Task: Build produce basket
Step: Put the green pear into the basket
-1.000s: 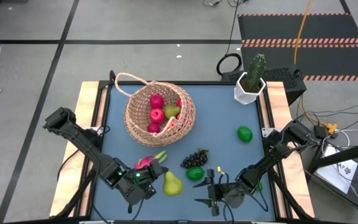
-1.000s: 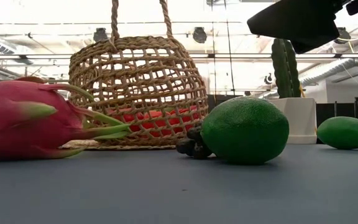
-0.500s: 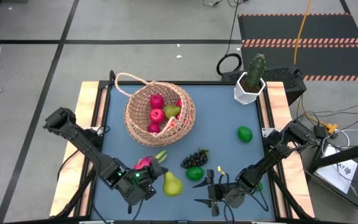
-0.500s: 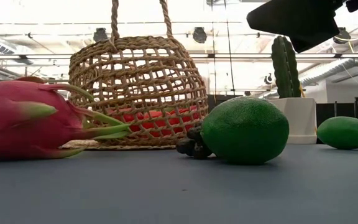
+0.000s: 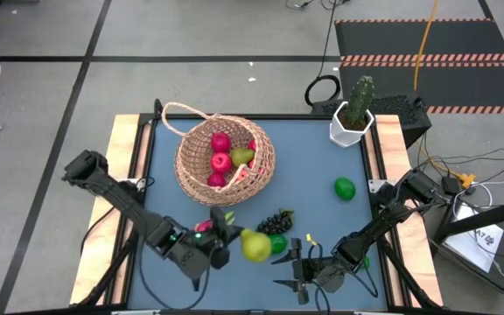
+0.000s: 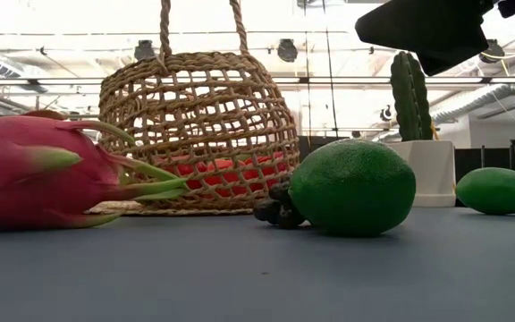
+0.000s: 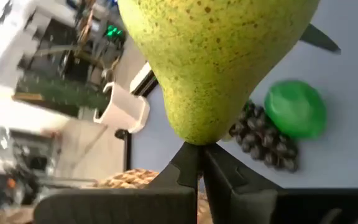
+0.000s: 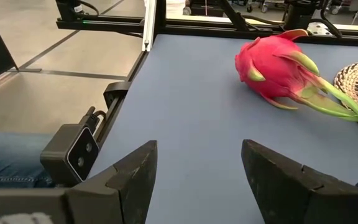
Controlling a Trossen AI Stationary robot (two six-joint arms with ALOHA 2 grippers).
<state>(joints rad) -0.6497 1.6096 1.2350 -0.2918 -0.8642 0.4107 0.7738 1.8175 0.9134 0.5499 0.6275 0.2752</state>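
One pear is pinched by the left end effector; the right end effector stands open, empty.

A robotics lab or workshop: a blue-topped worktop with pale wooden edges stands on a grey concrete floor crossed with dark tape lines, loose cables trail past a black hazard-striped mat, and exposed ceiling ducts hang overhead.

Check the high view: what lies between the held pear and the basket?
Only the dragon fruit and the black grapes lie near that line, beside the left gripper holding the pear; otherwise bare mat up to the basket.
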